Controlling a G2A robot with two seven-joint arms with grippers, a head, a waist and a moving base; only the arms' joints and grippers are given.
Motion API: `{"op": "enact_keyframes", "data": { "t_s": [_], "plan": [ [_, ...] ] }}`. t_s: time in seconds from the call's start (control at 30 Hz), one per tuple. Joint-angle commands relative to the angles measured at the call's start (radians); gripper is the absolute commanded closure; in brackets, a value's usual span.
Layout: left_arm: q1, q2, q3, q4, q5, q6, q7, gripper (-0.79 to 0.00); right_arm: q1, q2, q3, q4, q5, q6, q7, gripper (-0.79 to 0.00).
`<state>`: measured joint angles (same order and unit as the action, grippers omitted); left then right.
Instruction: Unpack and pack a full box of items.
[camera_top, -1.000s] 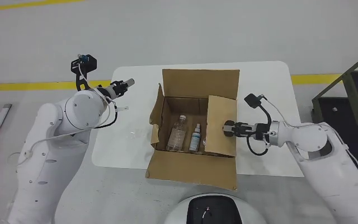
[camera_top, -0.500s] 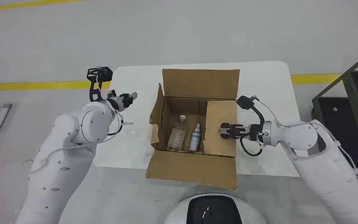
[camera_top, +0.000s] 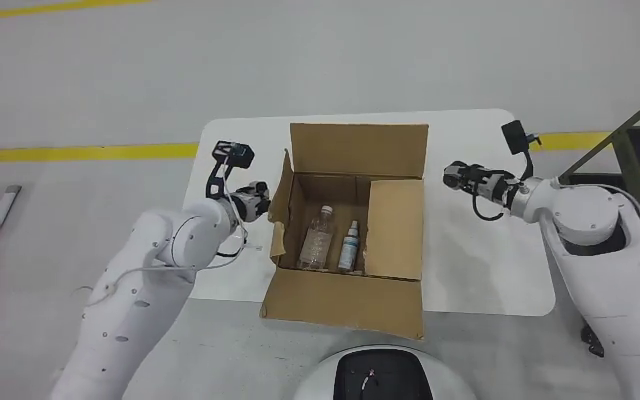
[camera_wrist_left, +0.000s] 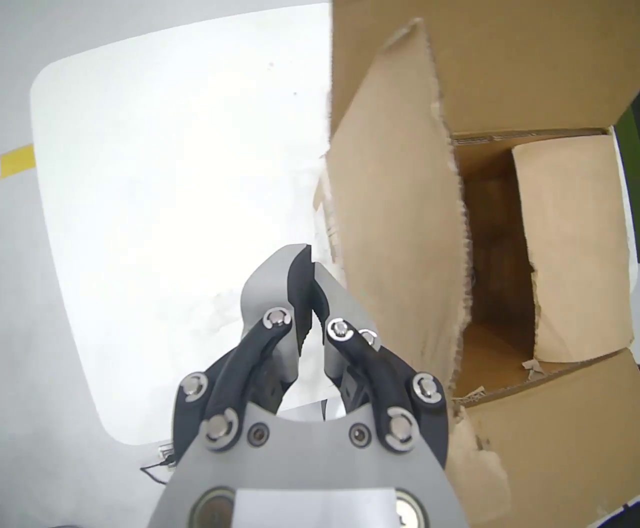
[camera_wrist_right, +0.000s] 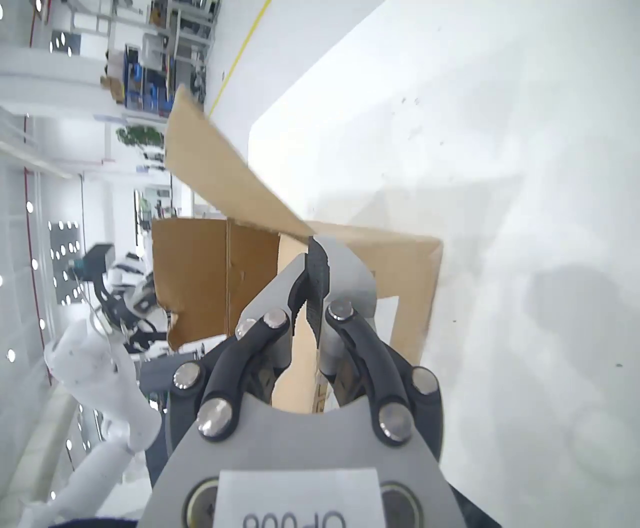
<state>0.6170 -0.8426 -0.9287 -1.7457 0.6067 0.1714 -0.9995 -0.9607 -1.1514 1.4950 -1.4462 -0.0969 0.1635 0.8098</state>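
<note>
One box (camera_top: 358, 148) sits between left claw (camera_top: 262, 199) and right claw (camera_top: 450, 176)

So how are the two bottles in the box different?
The big bottle is longer and fatter than the small bottle. The big bottle looks clear all the way through, while the small bottle has a blue patch on it. Both lie side by side on the floor of the cardboard box, with their tops pointing away from the robot.
</note>
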Motion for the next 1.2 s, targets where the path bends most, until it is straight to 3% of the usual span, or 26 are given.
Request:
{"op": "enact_keyframes", "data": {
  "t_s": [0.0, 0.47, 0.67, 1.0, 1.17],
  "plan": [
    [-0.012, -0.011, 0.019, 0.012, -0.032, -0.029, 0.004, 0.0, 0.031, -0.002, -0.013, 0.056, 0.013, 0.009, -0.016, 0.0],
    [-0.096, -0.081, 0.153, 0.095, -0.119, -0.144, -0.007, 0.0, 0.044, -0.002, -0.026, 0.073, -0.008, 0.02, -0.012, 0.0],
    [-0.117, -0.107, 0.206, 0.134, -0.103, -0.174, -0.016, 0.0, 0.05, -0.012, -0.022, 0.131, 0.109, 0.02, -0.083, 0.0],
    [-0.119, -0.126, 0.217, 0.149, -0.064, -0.165, -0.043, 0.0, 0.239, -0.058, -0.182, 0.389, 0.177, -0.043, -0.196, 0.0],
    [-0.108, -0.127, 0.195, 0.161, -0.083, -0.148, -0.059, 0.0, 0.308, -0.082, -0.233, 0.478, 0.243, -0.109, -0.184, 0.0]
  ]
}}
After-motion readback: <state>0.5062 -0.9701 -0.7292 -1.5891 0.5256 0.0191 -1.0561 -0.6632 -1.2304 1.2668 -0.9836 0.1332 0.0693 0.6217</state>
